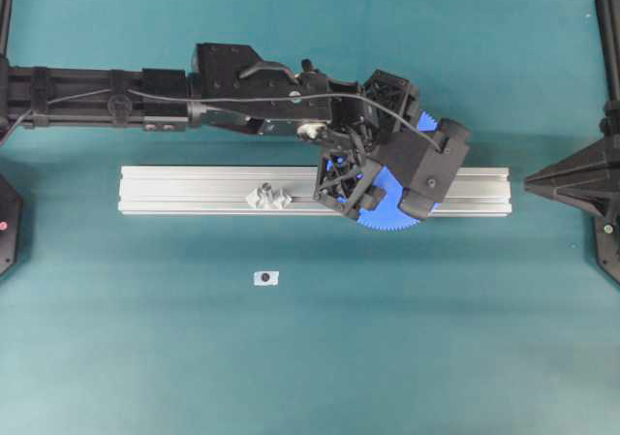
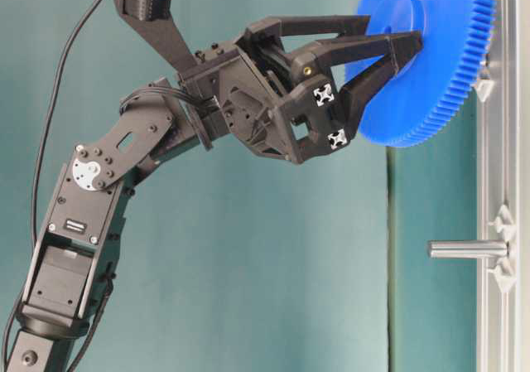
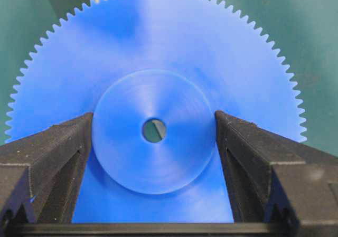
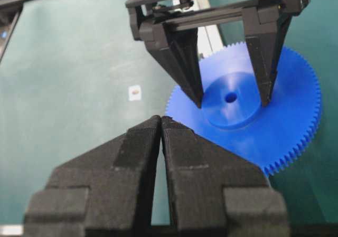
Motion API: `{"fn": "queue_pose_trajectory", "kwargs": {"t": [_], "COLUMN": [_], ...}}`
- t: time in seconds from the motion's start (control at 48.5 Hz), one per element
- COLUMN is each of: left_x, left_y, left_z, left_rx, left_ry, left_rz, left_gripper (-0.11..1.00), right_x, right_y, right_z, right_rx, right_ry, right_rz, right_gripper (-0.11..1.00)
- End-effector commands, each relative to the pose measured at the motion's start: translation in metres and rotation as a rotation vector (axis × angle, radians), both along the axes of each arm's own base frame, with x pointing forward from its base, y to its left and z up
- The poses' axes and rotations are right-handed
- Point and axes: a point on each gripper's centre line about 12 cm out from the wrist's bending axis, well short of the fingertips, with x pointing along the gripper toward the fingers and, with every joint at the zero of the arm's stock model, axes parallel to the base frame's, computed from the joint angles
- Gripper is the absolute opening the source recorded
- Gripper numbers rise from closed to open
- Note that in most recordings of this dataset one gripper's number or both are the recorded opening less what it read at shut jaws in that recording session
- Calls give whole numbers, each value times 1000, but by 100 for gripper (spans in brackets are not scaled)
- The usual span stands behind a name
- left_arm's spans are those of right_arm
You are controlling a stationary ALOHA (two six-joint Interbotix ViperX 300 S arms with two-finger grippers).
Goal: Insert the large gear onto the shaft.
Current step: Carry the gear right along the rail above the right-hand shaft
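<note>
My left gripper [image 1: 383, 178] is shut on the raised hub of the large gear [image 1: 392, 212], one finger on each side. The bright-blue toothed disc [image 3: 153, 52] fills the left wrist view, and green cloth and a sliver of silver show through its centre hole. In the table-level view the large gear [image 2: 431, 57] hangs slightly tilted, close to the right part of the rail. The shaft [image 1: 265, 191] stands bare on the rail to the left of the gear, also visible as a silver pin [image 2: 468, 248]. My right gripper [image 4: 161, 120] is shut and empty, pointing at the gear from the right.
A long aluminium rail [image 1: 194, 188] crosses the middle of the green table and carries the shaft. A small white sticker [image 1: 265, 277] lies in front of the rail. The right arm's gripper tip [image 1: 531, 178] sits near the rail's right end.
</note>
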Motion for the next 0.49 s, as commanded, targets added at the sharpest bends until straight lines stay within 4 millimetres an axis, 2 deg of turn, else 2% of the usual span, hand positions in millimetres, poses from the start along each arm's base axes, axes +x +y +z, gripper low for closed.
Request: {"fn": "queue_pose_trajectory", "kwargs": {"t": [0.0, 0.103, 0.474], "left_x": [0, -1, -7], "left_y": [13, 18, 17], "left_z": [22, 21, 14], "left_rx": [4, -13, -39], "left_ry": [-51, -49, -8], "left_rz": [32, 65, 97], "left_gripper": [79, 79, 79], "right_x": [1, 1, 2], "right_y": [0, 0, 0], "right_z": [3, 3, 4], "right_rx": [10, 9, 10], "right_ry": [-8, -6, -9], "right_rz": [-2, -4, -2], "right_gripper": [14, 14, 14]}}
